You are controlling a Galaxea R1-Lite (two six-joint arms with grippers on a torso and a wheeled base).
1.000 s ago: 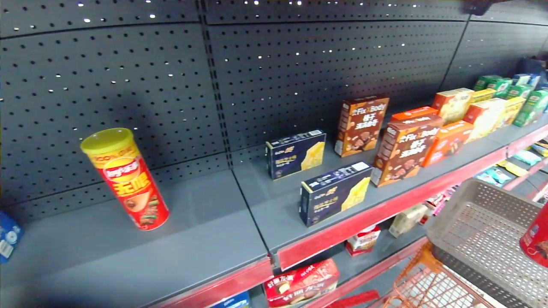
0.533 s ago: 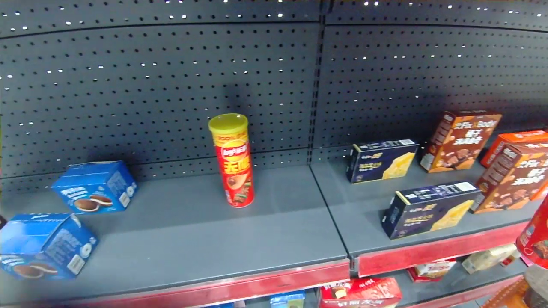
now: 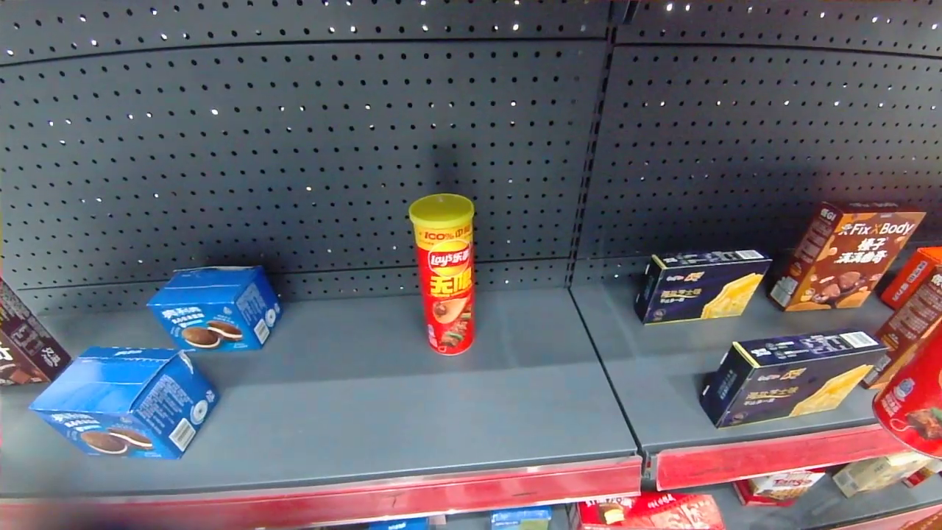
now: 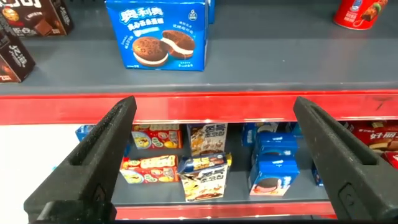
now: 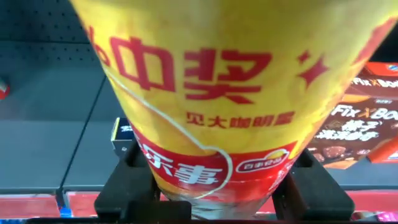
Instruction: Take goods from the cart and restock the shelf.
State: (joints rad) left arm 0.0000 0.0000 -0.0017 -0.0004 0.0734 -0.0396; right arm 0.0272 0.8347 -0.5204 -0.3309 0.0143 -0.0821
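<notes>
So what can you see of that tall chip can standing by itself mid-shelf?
The chip can is a tall, slim tube with a yellow lid, a yellow band under it and a red printed body. It stands upright on the grey shelf, near the perforated back panel, touching only the shelf; the nearest blue cookie box sits well apart.

The left gripper (image 4: 214, 104) hangs with its two black fingers (image 4: 99, 165) spread wide and nothing between them, in front of the blue cookie box (image 4: 165, 34), which stands upright on the grey shelf (image 4: 280, 62) just behind that shelf's red front edge (image 4: 249, 107). Dark brown boxes (image 4: 25, 31) stand to one side of the cookie box, and part of a red can (image 4: 360, 12) is well off to its other side. On the lower shelf (image 4: 236, 198) beneath the cookie box sit smaller yellow-and-red boxes (image 4: 149, 171) and a cluster of blue boxes (image 4: 270, 171).
</notes>
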